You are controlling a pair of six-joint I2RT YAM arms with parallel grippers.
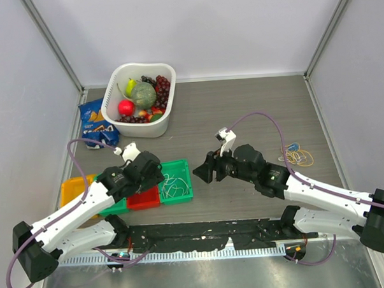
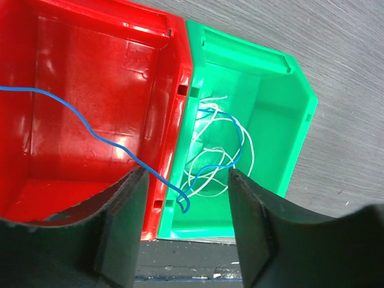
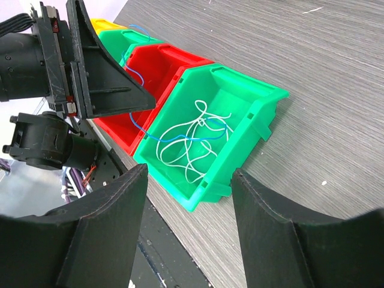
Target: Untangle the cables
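From above, my left gripper over the red bin, right gripper hovering open beside the green bin, left wrist, jaws apart, blue cable looping loose between them, right wrist, white cables tangled inside the green bin

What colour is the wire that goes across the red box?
Blue. The wire over the red box shows best in the left wrist view.

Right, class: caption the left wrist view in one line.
Blue cable trails from red bin into white cables tangled in green bin.
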